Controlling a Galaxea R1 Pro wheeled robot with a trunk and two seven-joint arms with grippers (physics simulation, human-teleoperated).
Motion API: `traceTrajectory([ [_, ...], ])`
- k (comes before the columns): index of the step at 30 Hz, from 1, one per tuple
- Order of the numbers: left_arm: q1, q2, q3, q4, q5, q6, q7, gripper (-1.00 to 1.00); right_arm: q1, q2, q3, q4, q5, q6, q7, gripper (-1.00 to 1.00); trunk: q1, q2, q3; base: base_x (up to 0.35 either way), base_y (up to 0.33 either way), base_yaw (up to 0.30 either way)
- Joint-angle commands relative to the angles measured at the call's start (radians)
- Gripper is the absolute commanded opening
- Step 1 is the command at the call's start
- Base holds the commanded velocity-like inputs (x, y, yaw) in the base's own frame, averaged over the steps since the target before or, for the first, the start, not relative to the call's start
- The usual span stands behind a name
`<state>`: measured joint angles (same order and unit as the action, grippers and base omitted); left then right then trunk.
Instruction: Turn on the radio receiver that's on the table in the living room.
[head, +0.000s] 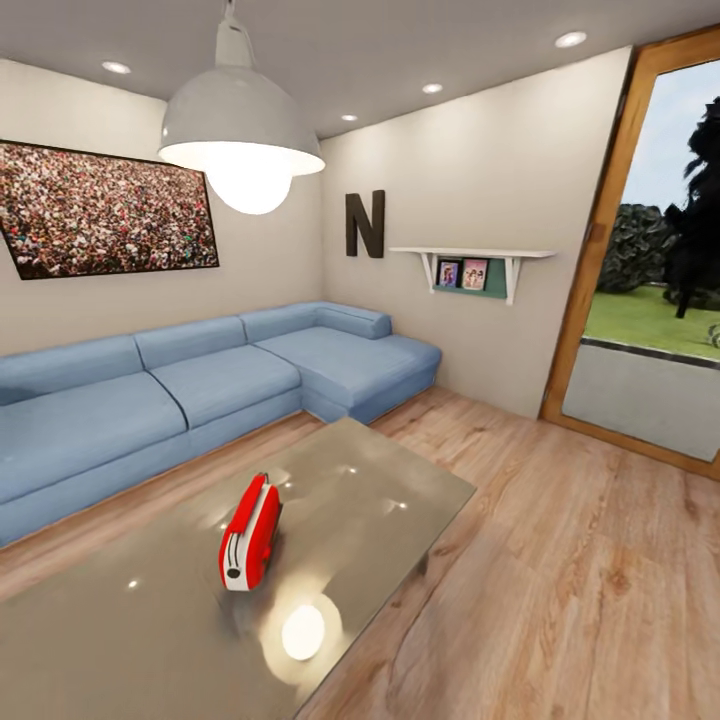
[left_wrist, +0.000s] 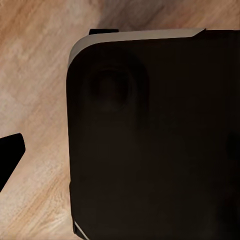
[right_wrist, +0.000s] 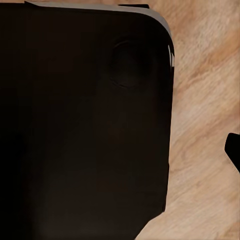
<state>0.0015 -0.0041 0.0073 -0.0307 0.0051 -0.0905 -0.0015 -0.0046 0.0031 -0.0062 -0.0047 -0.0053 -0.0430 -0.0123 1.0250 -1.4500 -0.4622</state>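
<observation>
We see the red radio receiver (head: 250, 535) upright near the middle of the glossy table (head: 400, 500), w/ the blue L-shaped sofa (head: 200, 390) behind it and a pendant lamp (head: 240, 130) overhead. Wrist views: dark robot body (left_wrist: 155, 140) over wood floor (left_wrist: 35, 75). Jaws left & right: can't tell.

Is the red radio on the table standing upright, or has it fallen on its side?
Upright. The radio receiver stands on its narrow base on the table, with its thin handle on top.
</observation>
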Motion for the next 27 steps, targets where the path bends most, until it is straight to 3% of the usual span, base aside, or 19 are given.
traceTrajectory([
  [1, 0.0, 0.0, 0.0, 0.0, 0.0, 0.0, 0.0, 1.0, 0.0, 0.0, 0.0, 0.0, 0.0, 0.0, 0.0, 1.0, 0.0, 0.0, 0.0, 0.091, 0.0, 0.013],
  [13, 0.0, 0.0, 0.0, 0.0, 0.001, 0.0, 0.0, 1.0, 0.0, 0.0, 0.001, 0.0, 0.001, 0.0, 0.0, 1.0, 0.0, 0.0, 0.0, 0.235, 0.0, 0.002],
  [21, 0.0, 0.001, 0.0, 0.0, 0.001, 0.0, 0.001, 1.0, 0.0, 0.0, 0.0, 0.0, 0.001, 0.0, 0.0, 1.0, 0.0, 0.0, 0.0, 0.051, 0.0, 0.021],
  [27, 0.0, 0.001, 0.0, 0.0, 0.001, 0.0, 0.001, 1.0, 0.0, 0.0, 0.003, 0.0, 0.002, -0.001, 0.0, 1.0, 0.0, 0.0, 0.0, 0.004, 0.0, 0.216],
])
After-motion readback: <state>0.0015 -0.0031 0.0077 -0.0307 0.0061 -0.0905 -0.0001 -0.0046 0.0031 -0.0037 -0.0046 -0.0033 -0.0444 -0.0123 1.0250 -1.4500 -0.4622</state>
